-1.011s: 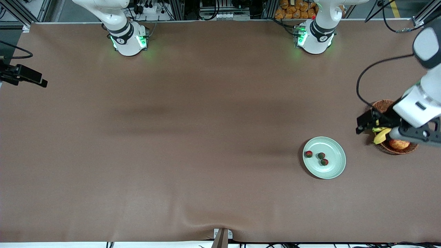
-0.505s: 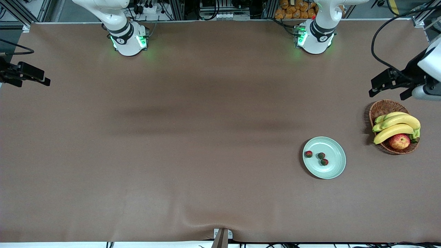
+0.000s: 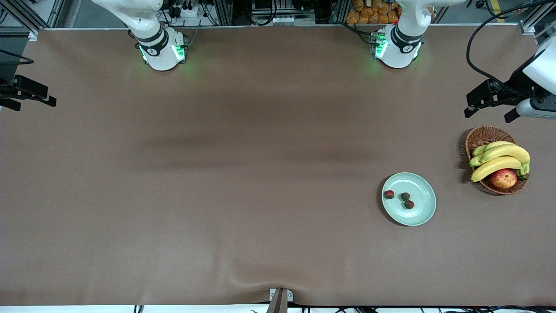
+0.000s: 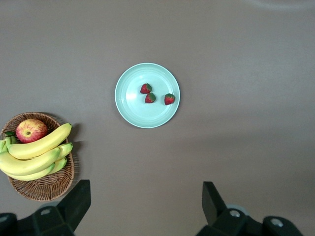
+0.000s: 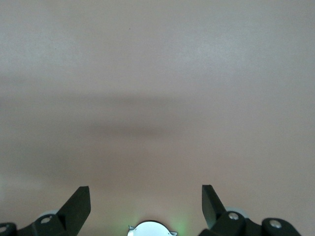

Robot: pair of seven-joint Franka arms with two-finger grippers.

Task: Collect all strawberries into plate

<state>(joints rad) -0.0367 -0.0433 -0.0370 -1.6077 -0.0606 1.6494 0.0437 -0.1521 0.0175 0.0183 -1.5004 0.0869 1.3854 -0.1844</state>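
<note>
Three strawberries (image 3: 389,194) (image 3: 405,196) (image 3: 408,204) lie close together on the pale green plate (image 3: 422,209). The left wrist view looks down on the plate (image 4: 133,105) with the same strawberries (image 4: 145,88) (image 4: 150,98) (image 4: 169,99) on it. My left gripper (image 3: 487,114) hangs open and empty high over the bare table at the left arm's end, apart from the plate. In its own wrist view the left gripper (image 4: 146,196) has only table between its fingers. My right gripper (image 3: 30,103) waits open and empty over the right arm's end of the table; the right wrist view shows that gripper (image 5: 146,196) above bare table.
A brown wicker basket (image 3: 480,135) holding bananas (image 3: 499,158) and a red-yellow apple (image 3: 504,178) stands beside the plate toward the left arm's end. In the left wrist view the basket (image 4: 47,183) lies near one finger. The arm bases (image 3: 163,50) (image 3: 396,48) stand at the table's back edge.
My left gripper has risen from over the basket and drawn back toward the robots' side, uncovering the bananas and apple. The right gripper drifted slightly toward the table's end.
</note>
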